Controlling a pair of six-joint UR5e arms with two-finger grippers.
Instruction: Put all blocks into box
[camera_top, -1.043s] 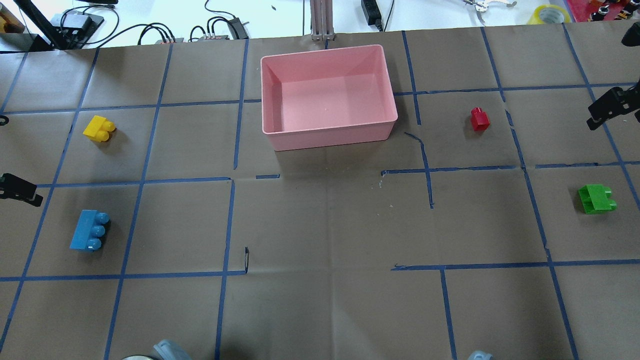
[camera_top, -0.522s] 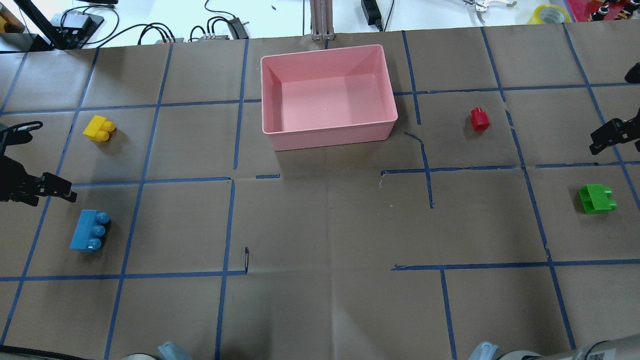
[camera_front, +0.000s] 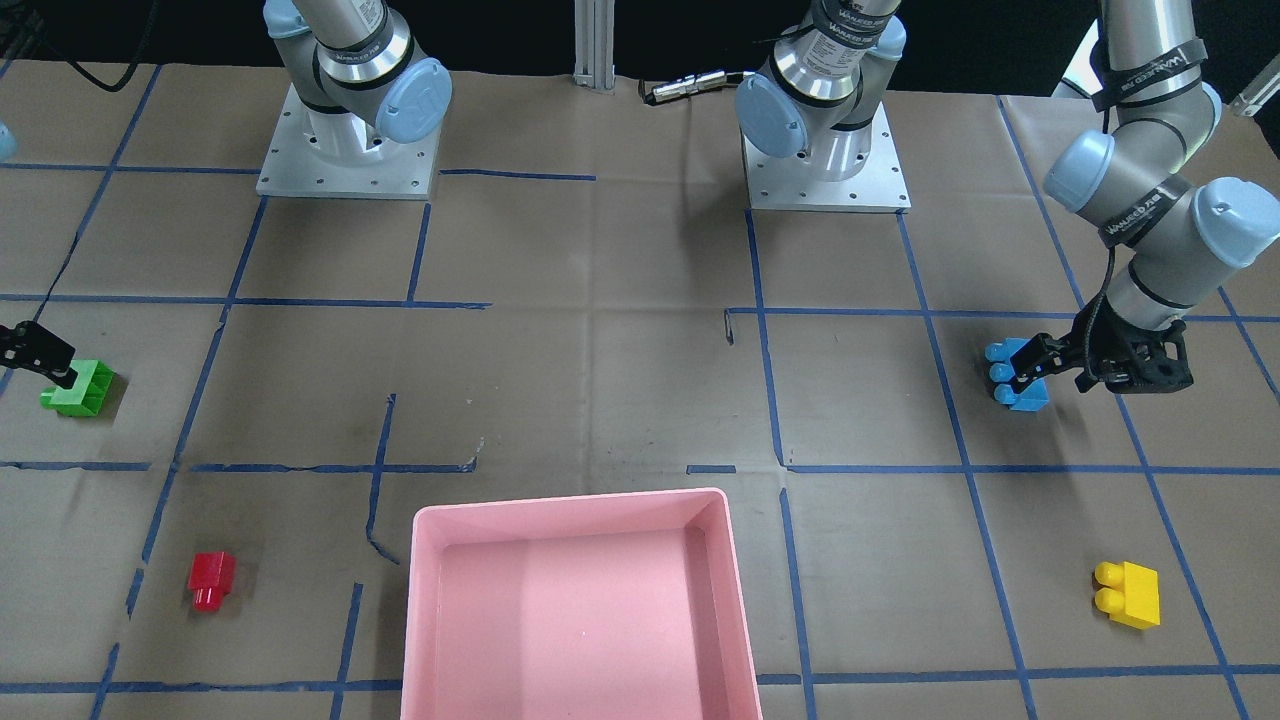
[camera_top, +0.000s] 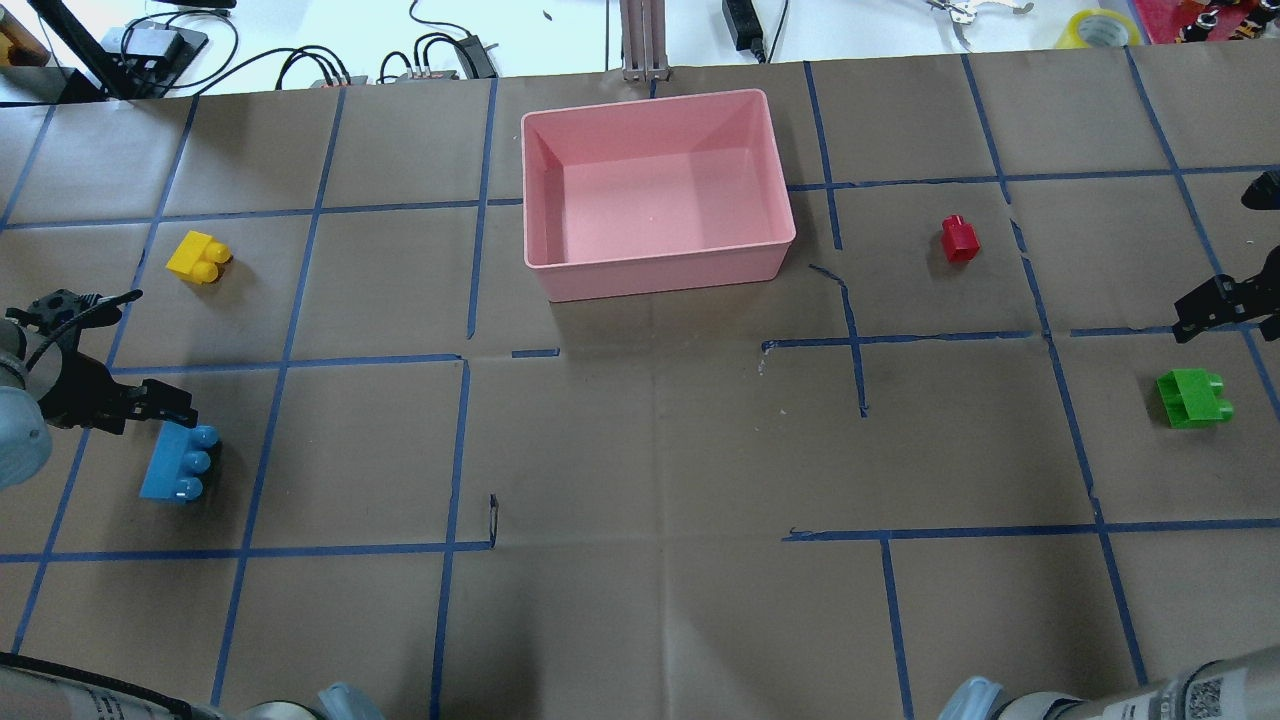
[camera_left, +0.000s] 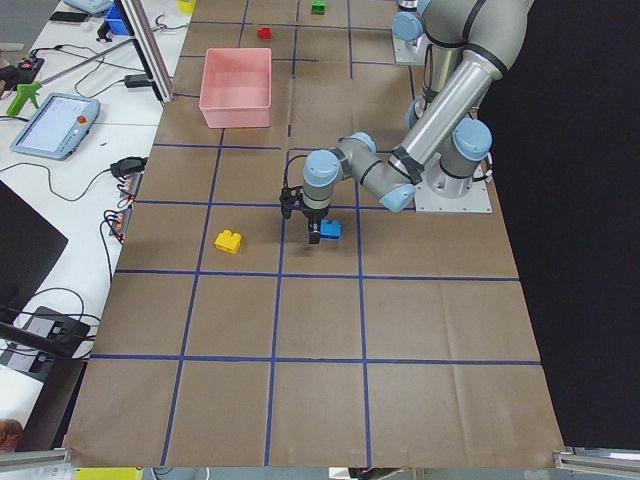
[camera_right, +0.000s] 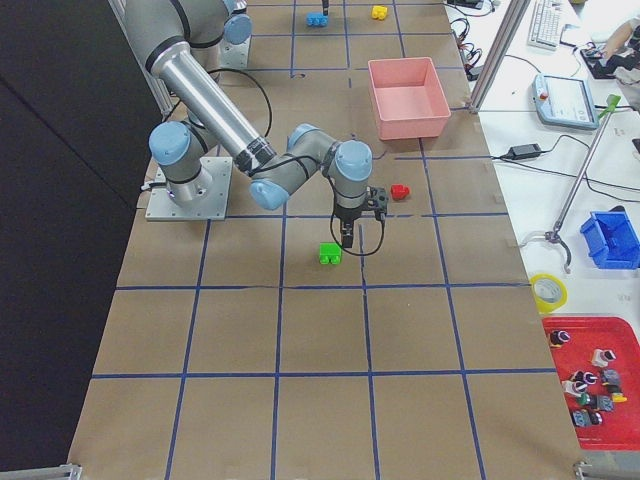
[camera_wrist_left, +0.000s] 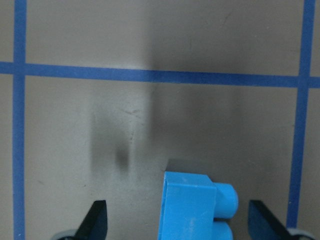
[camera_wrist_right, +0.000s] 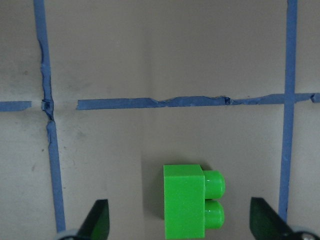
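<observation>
The pink box (camera_top: 660, 262) stands at the far middle of the table, with nothing in it; it also shows in the front view (camera_front: 565, 500). The blue three-stud block (camera_top: 180, 462) lies at the left. My left gripper (camera_top: 170, 404) is open and hangs over its far end, with the block (camera_wrist_left: 195, 207) between the fingers (camera_wrist_left: 97, 222). The green block (camera_top: 1193, 398) lies at the right. My right gripper (camera_top: 1190, 312) is open just beyond it; in the wrist view the block (camera_wrist_right: 192, 200) sits between the fingers (camera_wrist_right: 262, 220). The yellow block (camera_top: 198, 257) and red block (camera_top: 959, 239) lie apart on the table.
Blue tape lines grid the brown paper table cover. Cables and power units (camera_top: 440, 60) and a tape roll (camera_top: 1100, 28) lie past the far edge. Both arm bases (camera_front: 345, 150) stand on the robot's side.
My left gripper has come in from the left edge to the blue block. My right gripper has moved nearer the green block. No block has moved.
</observation>
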